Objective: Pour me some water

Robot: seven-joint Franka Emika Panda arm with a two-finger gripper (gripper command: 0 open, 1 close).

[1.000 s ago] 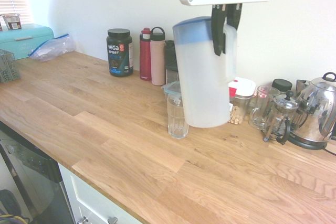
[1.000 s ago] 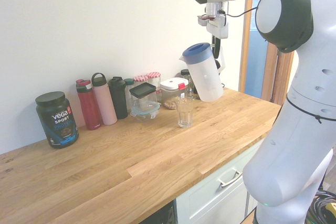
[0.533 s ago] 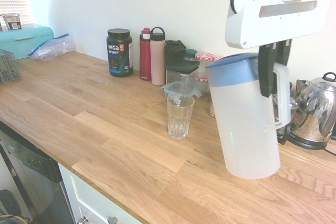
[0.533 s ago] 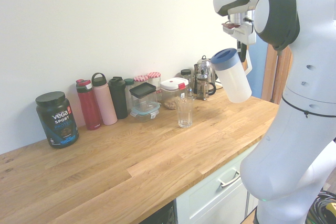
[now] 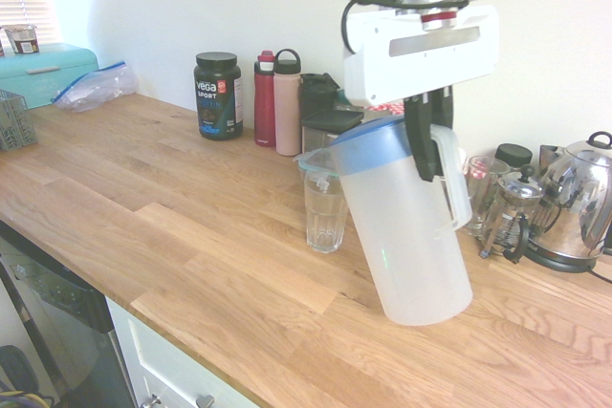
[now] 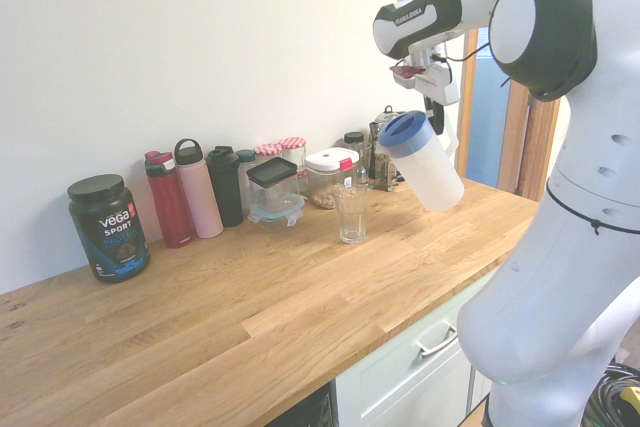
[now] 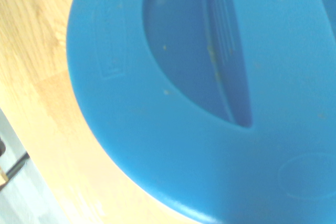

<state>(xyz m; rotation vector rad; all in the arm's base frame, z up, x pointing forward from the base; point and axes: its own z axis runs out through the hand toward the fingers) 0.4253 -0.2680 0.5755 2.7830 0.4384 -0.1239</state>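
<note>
While my claw [image 5: 427, 145] is clamped tight on the jug [image 5: 402, 226] handle, I've got it tipped toward the glass [image 5: 325, 209]. Next I'd say the spout needs lining up over the rim before tilting further.

A wooden countertop [image 5: 191, 226] filled the frame's lower half. A clear glass [image 5: 325, 209] stood at centre; bottles [image 5: 275, 102], a protein tub [image 5: 218, 95] and a kettle [image 5: 574, 207] lined its rear edge.
</note>
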